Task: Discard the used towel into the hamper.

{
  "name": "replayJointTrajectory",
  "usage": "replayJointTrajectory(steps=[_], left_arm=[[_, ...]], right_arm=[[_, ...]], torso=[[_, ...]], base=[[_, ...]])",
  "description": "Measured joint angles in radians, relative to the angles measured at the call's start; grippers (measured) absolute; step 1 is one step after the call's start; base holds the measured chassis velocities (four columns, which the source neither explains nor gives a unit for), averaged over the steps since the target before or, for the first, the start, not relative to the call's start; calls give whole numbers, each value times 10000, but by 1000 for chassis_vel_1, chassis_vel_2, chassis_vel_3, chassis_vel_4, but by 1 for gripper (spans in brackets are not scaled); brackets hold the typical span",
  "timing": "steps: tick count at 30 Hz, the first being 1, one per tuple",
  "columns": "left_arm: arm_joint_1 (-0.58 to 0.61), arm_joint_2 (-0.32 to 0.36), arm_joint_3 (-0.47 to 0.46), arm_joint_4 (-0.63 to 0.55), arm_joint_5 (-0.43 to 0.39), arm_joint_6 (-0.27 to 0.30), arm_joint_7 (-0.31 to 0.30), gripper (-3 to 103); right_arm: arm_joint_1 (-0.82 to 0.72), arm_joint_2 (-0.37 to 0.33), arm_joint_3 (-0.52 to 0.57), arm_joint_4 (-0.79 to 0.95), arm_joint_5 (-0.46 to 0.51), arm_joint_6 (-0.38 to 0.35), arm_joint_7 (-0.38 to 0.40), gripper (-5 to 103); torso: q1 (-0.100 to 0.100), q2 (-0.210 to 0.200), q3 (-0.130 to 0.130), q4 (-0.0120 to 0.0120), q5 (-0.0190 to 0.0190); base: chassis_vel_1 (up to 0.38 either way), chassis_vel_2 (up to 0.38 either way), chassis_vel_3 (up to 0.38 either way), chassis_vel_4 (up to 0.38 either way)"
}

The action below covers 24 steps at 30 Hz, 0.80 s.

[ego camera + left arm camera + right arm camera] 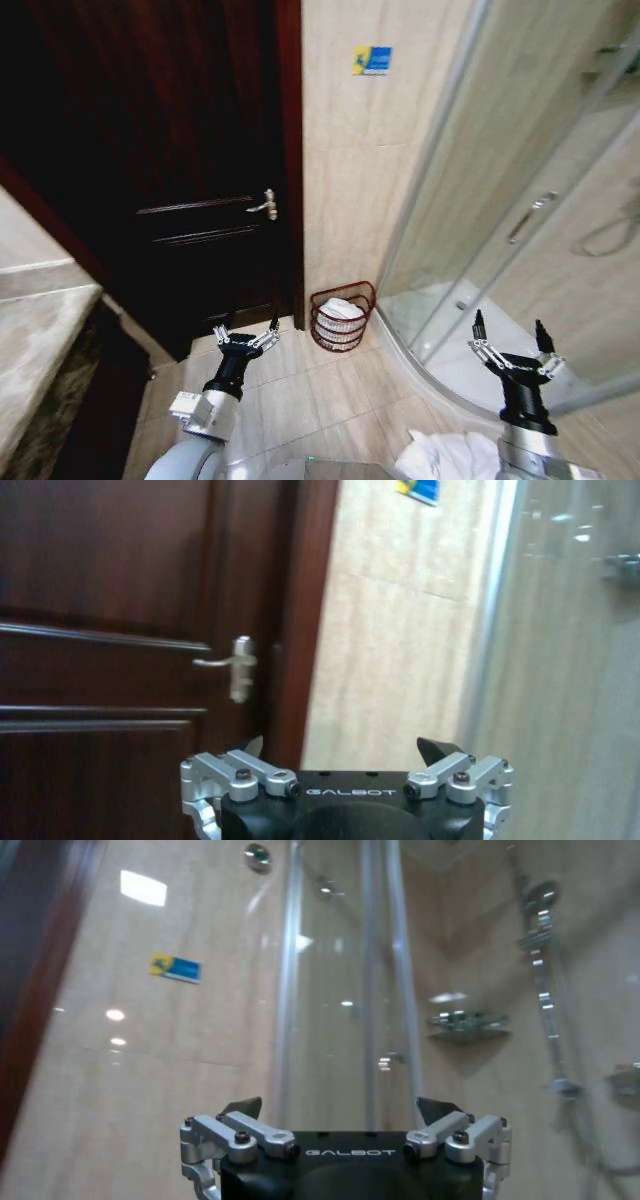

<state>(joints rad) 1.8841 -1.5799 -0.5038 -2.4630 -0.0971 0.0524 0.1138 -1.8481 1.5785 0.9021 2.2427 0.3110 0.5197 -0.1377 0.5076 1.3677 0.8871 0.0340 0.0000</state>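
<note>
Head view: hamper (342, 318) on floor (300, 400) in corner, between dark door (180, 170) and glass shower enclosure (500, 200), against tiled wall; white cloth already inside. Left tool (247, 333) raised before door, fingers spread, released, grasping nothing. Right tool (508, 335) up by shower glass, fingers apart, also empty. White towel (440, 455) bunched at bottom edge, beside right arm. Left wrist view: left tool (345, 748) facing door handle (238, 667). Right wrist view: right tool (340, 1108) facing shower glass.
</note>
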Motion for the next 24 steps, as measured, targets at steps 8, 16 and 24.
replayJointTrajectory(steps=[8, 16, 24], left_arm=[[0, 0, -1, 0, 1, 0, 0, 100], [0, 0, 0, 0, 0, 0, 0, 100], [0, 0, 0, 0, 0, 0, 0, 100]], right_arm=[[-16, 0, 4, -43, 7, 47, 172, 100], [-12, 23, 1, -62, 10, 47, 395, 100], [22, 39, -31, -110, 10, 14, 447, 100]], torso=[[0, 0, 0, 2, 0], [0, 0, 0, 1, 0], [0, 0, 0, 2, 0]], base=[[-128, -119, -126, -128], [-118, -138, -123, -118], [-128, -126, -116, -129]])
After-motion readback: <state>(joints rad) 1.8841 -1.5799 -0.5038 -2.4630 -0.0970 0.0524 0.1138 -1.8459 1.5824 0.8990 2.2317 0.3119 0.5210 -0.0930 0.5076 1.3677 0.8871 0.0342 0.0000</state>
